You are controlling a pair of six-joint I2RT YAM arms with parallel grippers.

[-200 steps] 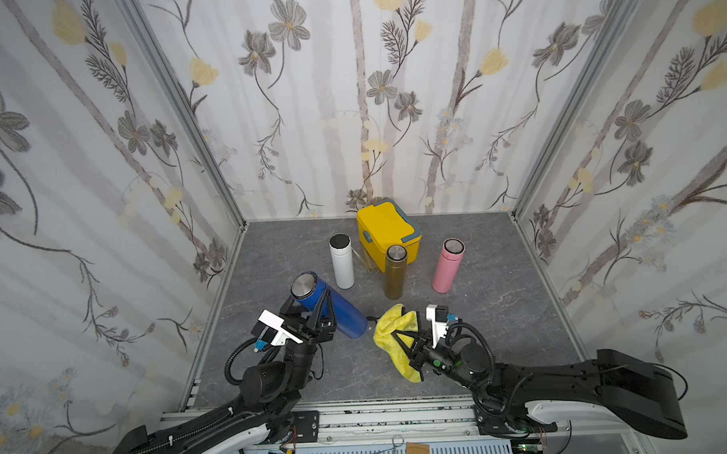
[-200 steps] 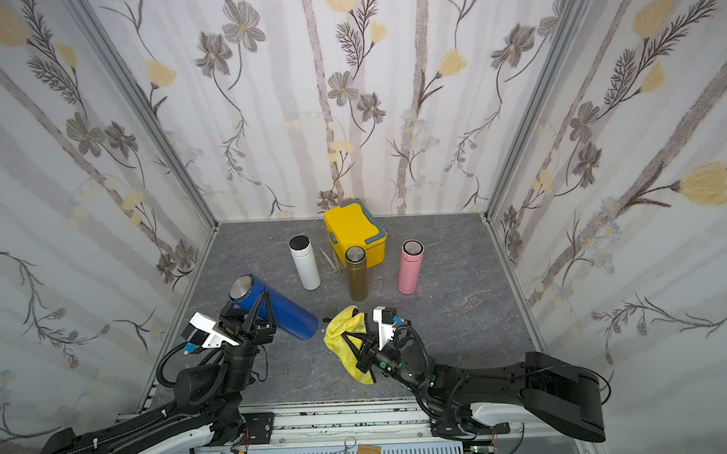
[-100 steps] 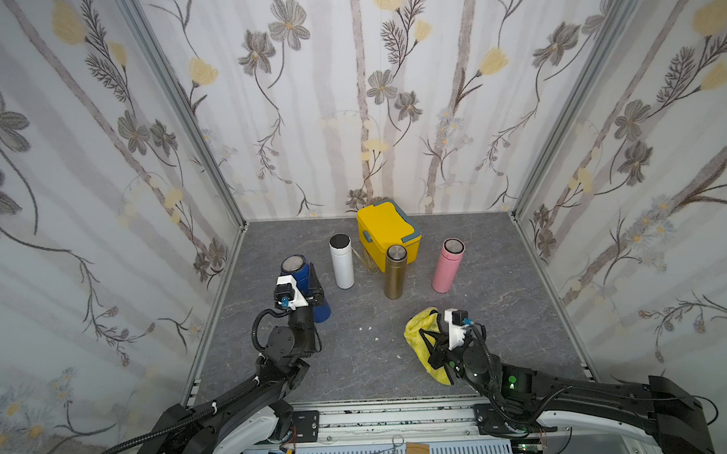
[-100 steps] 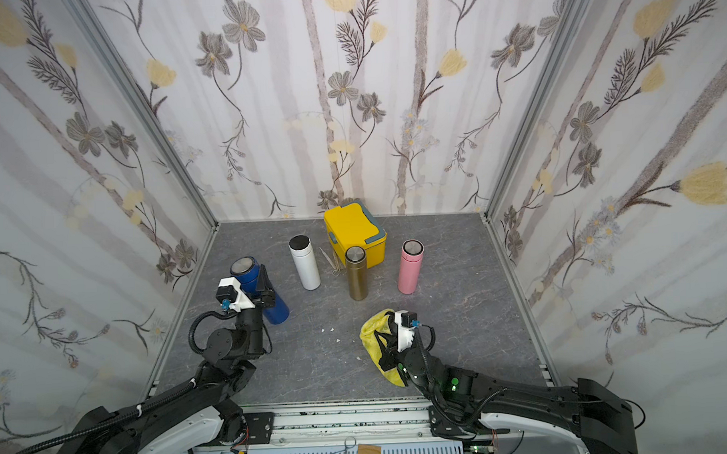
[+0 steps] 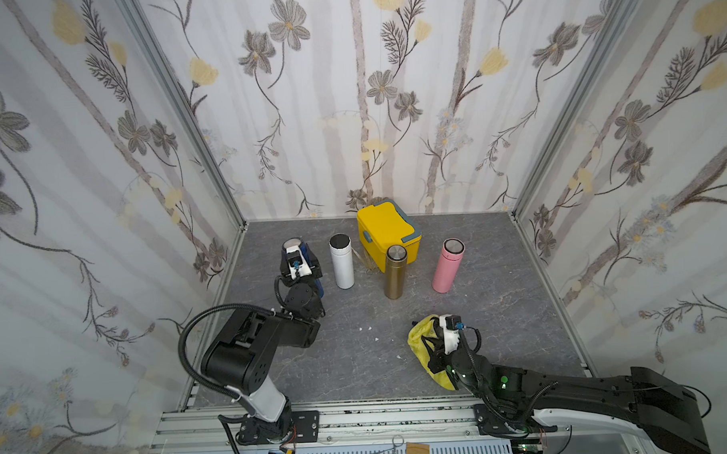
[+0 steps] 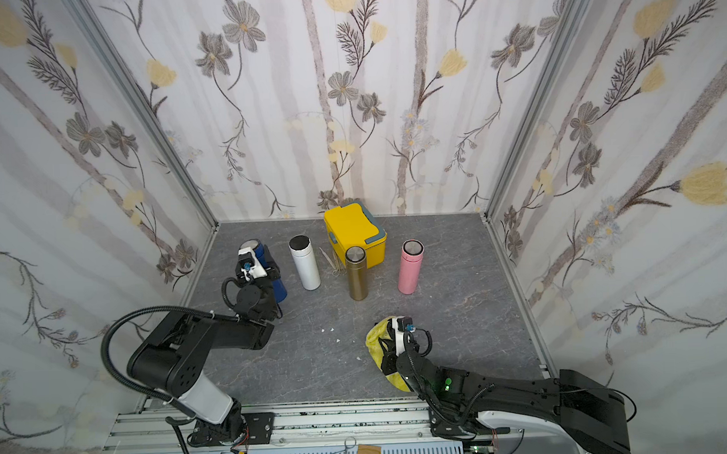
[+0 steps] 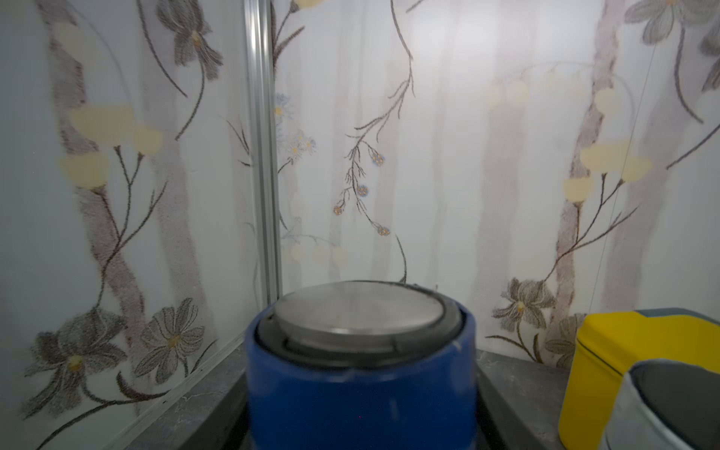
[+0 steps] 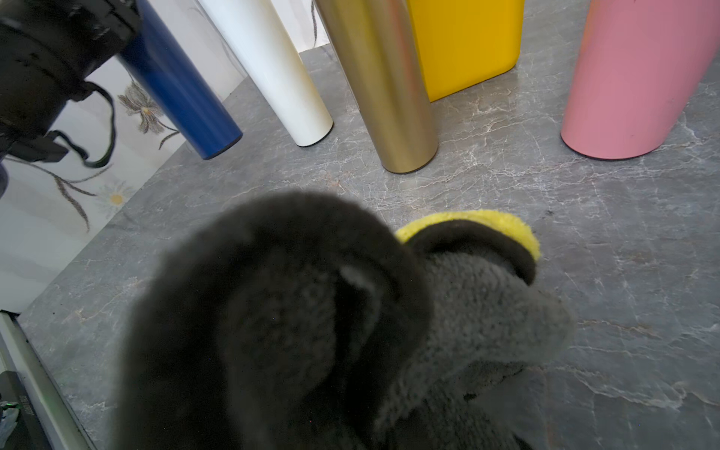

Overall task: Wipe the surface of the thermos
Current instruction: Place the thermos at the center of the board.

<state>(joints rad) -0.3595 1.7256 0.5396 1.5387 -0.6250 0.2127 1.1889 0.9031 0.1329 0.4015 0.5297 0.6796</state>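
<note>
Grey tabletop: your left end effector clamps the thermos, left of centre in a top view; the right end effector grips the cloth. Set the thermos down on the table.

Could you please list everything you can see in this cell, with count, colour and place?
yellow box: 1, yellow with grey-blue trim, by the back wall
blue thermos: 1, blue with a steel cap, upright, left end of the row
white thermos: 1, white, next to the blue one
gold thermos: 1, gold, in front of the box
pink thermos: 1, pink, right end of the row
cloth: 1, yellow and grey, front right
table: 1, grey marbled
crumbs: a few, white, mid-table
left gripper: 1, black, closed around the blue thermos
right gripper: 1, black, closed on the cloth
</note>
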